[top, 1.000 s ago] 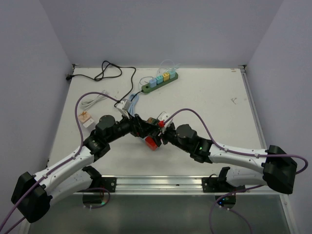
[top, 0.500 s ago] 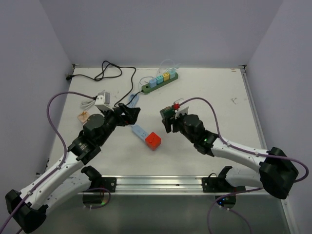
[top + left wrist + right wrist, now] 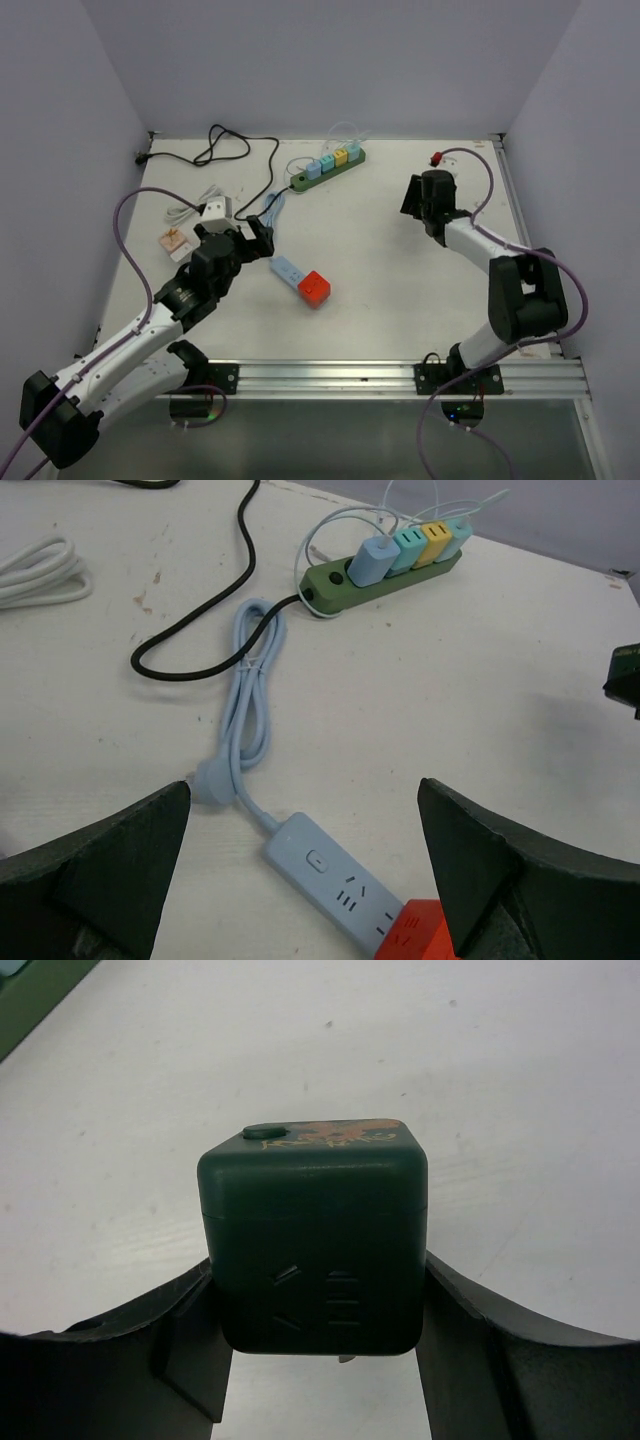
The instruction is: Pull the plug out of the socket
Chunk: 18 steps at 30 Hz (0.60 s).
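The dark green power strip (image 3: 328, 170) lies at the back of the table with several coloured cube plugs (image 3: 333, 159) in a row on it; it also shows in the left wrist view (image 3: 395, 578) with its black cord (image 3: 215, 620). My right gripper (image 3: 413, 196) is at the right, well away from the strip, and is shut on a dark green cube plug (image 3: 315, 1230) held above the table. My left gripper (image 3: 262, 232) is open and empty (image 3: 305, 815), above a light blue strip (image 3: 322, 865) that carries a red cube (image 3: 415, 935).
The light blue strip (image 3: 287, 268) and red cube (image 3: 313, 288) lie mid-table, its blue cord (image 3: 250, 695) looping towards the green strip. A black cord (image 3: 225, 148) and a coiled white cable (image 3: 190, 208) lie at the back left. A small white and orange item (image 3: 175, 241) is at the left.
Both arms have drawn apart from the table's middle. The right gripper swung far right and back with the green cube. The left gripper pulled back left, away from the red cube.
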Tool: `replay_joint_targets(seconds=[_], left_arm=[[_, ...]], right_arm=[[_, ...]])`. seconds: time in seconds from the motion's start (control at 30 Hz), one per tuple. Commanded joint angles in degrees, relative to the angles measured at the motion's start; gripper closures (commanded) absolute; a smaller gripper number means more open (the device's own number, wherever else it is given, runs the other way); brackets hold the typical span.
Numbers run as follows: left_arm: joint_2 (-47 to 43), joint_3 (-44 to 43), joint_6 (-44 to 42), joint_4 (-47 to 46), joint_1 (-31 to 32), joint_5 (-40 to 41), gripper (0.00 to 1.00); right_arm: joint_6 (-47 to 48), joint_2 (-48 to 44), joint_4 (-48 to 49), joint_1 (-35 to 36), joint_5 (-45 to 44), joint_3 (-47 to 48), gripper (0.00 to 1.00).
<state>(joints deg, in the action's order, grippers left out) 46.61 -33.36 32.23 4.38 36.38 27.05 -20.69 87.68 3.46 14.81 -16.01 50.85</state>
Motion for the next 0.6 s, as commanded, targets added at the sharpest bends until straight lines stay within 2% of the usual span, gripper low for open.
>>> replay_joint_targets(seconds=[0.0,0.1,0.27,0.37,0.57], left_arm=[[0.5,0.8,-2.9,-2.3,-0.3,2.5,0.00],[1.1,1.5,-2.8,-3.2,-0.3,2.3,0.00],[2.3,1.8,-3.3,-3.4,-0.3,2.3,0.00],[2.6,3.0,-3.6,-5.5,-0.3,1.7,0.00],[2.6,3.4,-4.2,-5.8,-0.3,0.6,0.00]], right_arm=[[-1.0,5.4,-3.3,-3.6,-1.4,7.5,0.60],[2.0,11.4,-6.3,-4.4,-3.6,12.7,0.59],[2.5,18.5,-8.2,-7.3,-1.2,18.8,0.58],[3.8,22.6,-12.8,-7.9,-1.4,24.7,0.57],[3.7,24.7,-16.3,-8.0,0.3,27.4,0.46]])
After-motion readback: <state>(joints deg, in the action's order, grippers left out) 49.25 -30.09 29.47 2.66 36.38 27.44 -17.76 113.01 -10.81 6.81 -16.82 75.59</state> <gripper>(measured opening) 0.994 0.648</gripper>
